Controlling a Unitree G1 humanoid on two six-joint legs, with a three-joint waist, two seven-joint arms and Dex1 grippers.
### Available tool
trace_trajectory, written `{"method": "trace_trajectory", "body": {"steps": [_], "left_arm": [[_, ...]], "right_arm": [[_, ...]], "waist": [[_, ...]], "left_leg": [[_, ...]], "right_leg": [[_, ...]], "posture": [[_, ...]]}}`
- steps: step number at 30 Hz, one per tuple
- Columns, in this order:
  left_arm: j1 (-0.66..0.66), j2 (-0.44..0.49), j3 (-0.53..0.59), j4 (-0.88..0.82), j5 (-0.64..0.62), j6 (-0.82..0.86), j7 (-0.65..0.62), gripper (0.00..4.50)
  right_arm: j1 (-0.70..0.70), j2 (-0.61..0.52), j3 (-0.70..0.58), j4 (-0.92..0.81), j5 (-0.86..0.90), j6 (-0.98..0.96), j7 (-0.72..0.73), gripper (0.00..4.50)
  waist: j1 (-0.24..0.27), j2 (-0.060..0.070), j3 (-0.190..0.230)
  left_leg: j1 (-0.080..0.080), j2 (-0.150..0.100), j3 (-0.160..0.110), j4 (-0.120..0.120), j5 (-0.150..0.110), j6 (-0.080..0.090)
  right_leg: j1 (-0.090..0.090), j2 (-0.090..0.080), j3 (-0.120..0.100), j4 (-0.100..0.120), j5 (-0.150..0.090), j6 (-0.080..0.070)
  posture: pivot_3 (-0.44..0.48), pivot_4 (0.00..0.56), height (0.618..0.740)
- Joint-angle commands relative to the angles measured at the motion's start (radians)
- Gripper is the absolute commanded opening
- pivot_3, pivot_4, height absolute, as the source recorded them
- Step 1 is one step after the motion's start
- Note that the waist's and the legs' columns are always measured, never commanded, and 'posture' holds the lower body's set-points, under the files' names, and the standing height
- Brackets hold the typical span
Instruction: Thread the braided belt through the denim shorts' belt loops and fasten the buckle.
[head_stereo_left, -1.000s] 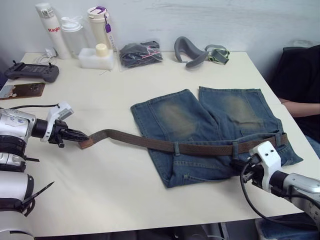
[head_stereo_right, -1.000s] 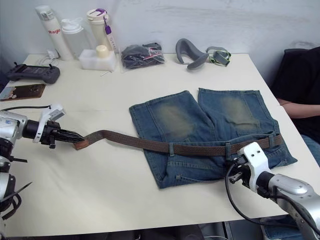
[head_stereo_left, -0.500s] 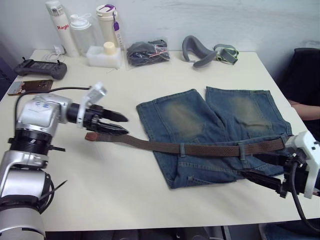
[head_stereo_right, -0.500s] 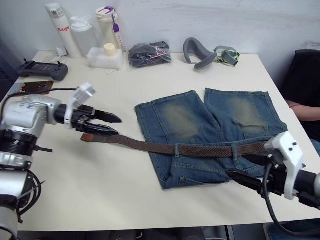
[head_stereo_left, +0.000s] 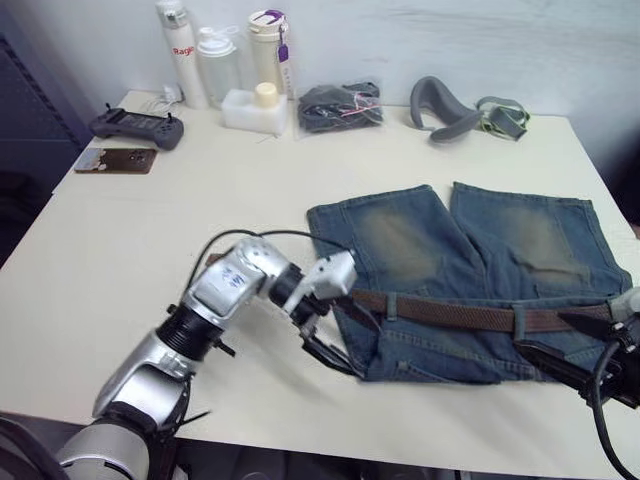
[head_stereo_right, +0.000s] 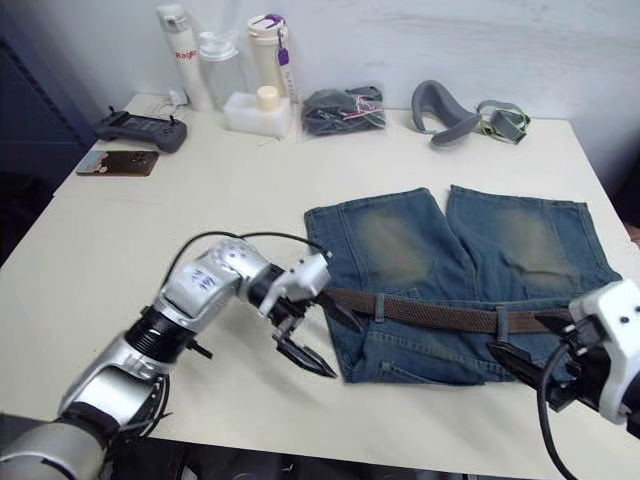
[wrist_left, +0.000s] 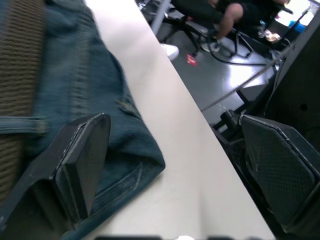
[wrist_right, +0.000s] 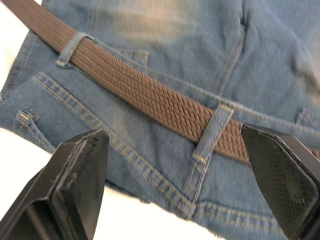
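Left eye view: denim shorts (head_stereo_left: 470, 270) flat on table (head_stereo_left: 120, 250), braided belt (head_stereo_left: 450, 314) through belt loops (wrist_right: 210, 134) along waistband. Left gripper (head_stereo_left: 340, 340) spread, empty, at shorts' waist corner. Right gripper (head_stereo_right: 520, 352) spread, empty, over waistband.

You see the denim shorts (wrist_right: 150, 30) as coarse blue cloth, faded yellowish in patches, with tan stitching. The braided belt (wrist_right: 150, 97) is matt brown weave, ribbed and rough. The belt loops (wrist_right: 210, 135) are the same denim. The table (head_stereo_left: 150, 250) looks smooth, matt cream.
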Motion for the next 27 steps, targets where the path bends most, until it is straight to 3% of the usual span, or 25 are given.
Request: {"method": "trace_trajectory", "body": {"steps": [1,4,7,11,12,15,20,27], "left_arm": [[-0.033,-0.051,0.001,0.060,0.044,-0.102,0.010,4.50],[-0.039,-0.096,-0.039,0.183,0.146,-0.269,0.029,4.50],[-0.035,-0.157,-0.069,0.281,0.225,-0.385,0.076,3.77],[-0.026,-0.189,-0.092,0.396,0.321,-0.539,0.127,1.83],[-0.028,-0.189,-0.088,0.413,0.332,-0.563,0.130,1.60],[-0.040,-0.189,-0.055,0.448,0.334,-0.586,0.142,0.22],[-0.111,-0.097,-0.006,0.609,0.393,-0.667,0.176,0.10],[-0.265,0.064,0.043,0.980,0.486,-0.794,0.320,0.10]], "right_arm": [[0.034,0.036,-0.071,-0.038,0.027,0.006,-0.043,4.44],[0.061,0.052,-0.081,-0.046,0.025,0.002,-0.072,4.44],[0.068,0.048,-0.081,-0.043,0.017,-0.010,-0.093,4.50],[0.047,0.024,-0.076,-0.026,0.016,-0.014,-0.114,4.50],[0.042,0.018,-0.073,-0.021,0.012,-0.016,-0.116,4.50],[0.025,0.000,-0.057,-0.005,0.004,-0.018,-0.119,4.50],[-0.002,-0.042,-0.004,0.025,-0.034,-0.028,-0.098,4.50],[-0.072,-0.078,0.094,0.081,-0.094,-0.064,-0.074,4.50]], "waist": [[0.005,0.000,0.000],[0.001,0.000,0.000],[-0.005,0.000,0.000],[-0.006,0.000,0.000],[-0.008,0.000,0.000],[-0.013,0.000,0.000],[-0.021,-0.001,0.000],[-0.050,-0.006,0.000]], "left_leg": [[0.001,-0.002,0.002,0.001,0.001,-0.002],[0.002,-0.005,0.004,0.000,-0.002,0.003],[0.003,-0.005,0.004,-0.001,-0.002,0.004],[0.002,-0.005,0.004,-0.002,-0.002,0.004],[0.003,-0.005,0.005,-0.002,-0.002,0.004],[0.003,-0.005,0.004,-0.003,-0.002,0.004],[0.004,-0.005,0.005,-0.002,-0.002,0.004],[0.015,-0.004,0.007,-0.007,-0.002,0.003]], "right_leg": [[0.000,0.000,0.001,0.000,0.000,0.000],[-0.001,0.000,0.003,-0.001,0.000,0.001],[-0.001,0.000,0.006,-0.001,0.000,0.001],[-0.003,0.000,0.009,-0.001,0.000,0.001],[-0.003,0.000,0.010,-0.001,0.000,0.001],[-0.003,0.000,0.012,-0.001,0.000,0.001],[-0.003,0.001,0.011,0.000,0.000,0.001],[0.002,0.004,0.012,0.002,0.000,0.001]], "posture": [[0.000,0.150,0.740],[0.000,0.150,0.740],[0.000,0.150,0.740],[0.000,0.150,0.740],[0.000,0.150,0.740],[0.000,0.150,0.740],[0.000,0.150,0.740],[0.000,0.150,0.740]]}}
